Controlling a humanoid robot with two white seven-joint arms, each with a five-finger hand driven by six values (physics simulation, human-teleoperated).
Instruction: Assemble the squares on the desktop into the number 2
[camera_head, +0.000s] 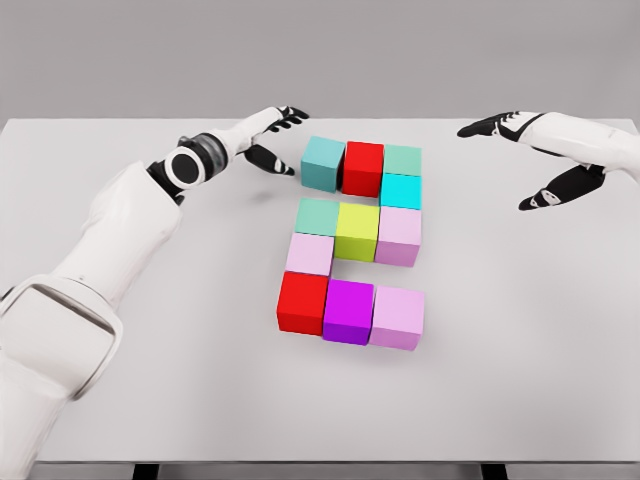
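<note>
my left hand (272, 135) white, black fingers | my right hand (530, 150) white and black | desk (520, 400) pale grey | top row: teal cube (323, 163), red cube (363, 167), green cube (402, 160) | cyan cube (401, 190) | yellow-green cube (357, 230) | magenta cube (348, 310)

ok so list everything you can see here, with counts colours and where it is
cubes: 11, together mid-table in a 2 shape
top row: teal, red, green
right, below: cyan
middle row: green, yellow, pink
left, below: pink
bottom row: red, magenta, pink
table: 1, white
left robot hand: open, left of top row
right robot hand: open, right of cubes
</note>
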